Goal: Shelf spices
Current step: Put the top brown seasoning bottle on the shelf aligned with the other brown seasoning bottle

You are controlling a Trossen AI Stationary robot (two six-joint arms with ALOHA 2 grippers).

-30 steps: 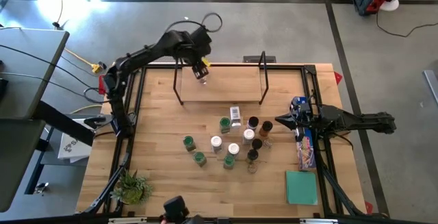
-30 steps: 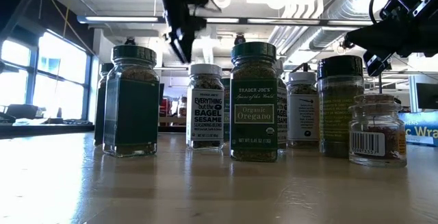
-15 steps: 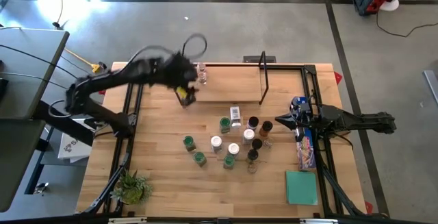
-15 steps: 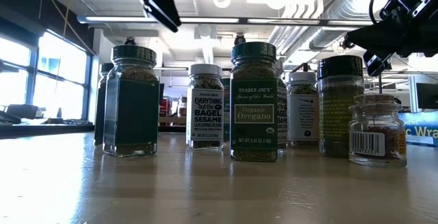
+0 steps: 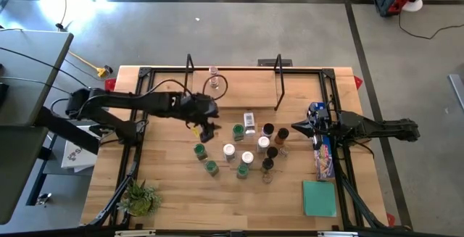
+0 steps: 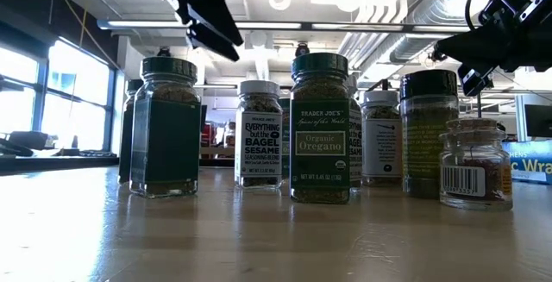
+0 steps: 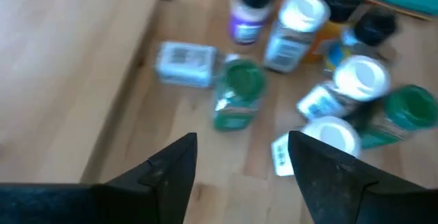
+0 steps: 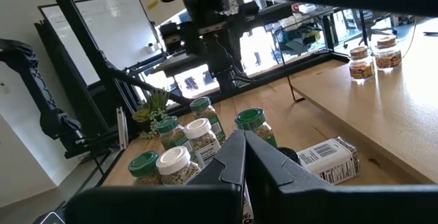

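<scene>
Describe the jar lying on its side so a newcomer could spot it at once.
Start at the shelf, the wooden board between black wire uprights at the table's far edge. Just in front of it begins the cluster of spice jars; the one nearest the board is the tipped jar. It alone lies flat, white label upward, while the others stand upright.

Two dark jointed arms, a looping black cable and yellow tag near the left claw (image 5: pixel 206 130).

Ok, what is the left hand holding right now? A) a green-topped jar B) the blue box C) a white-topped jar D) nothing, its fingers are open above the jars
D: in the left wrist view the left hand has its fingers spread with only bare table between them, above the cluster of jars.
</scene>
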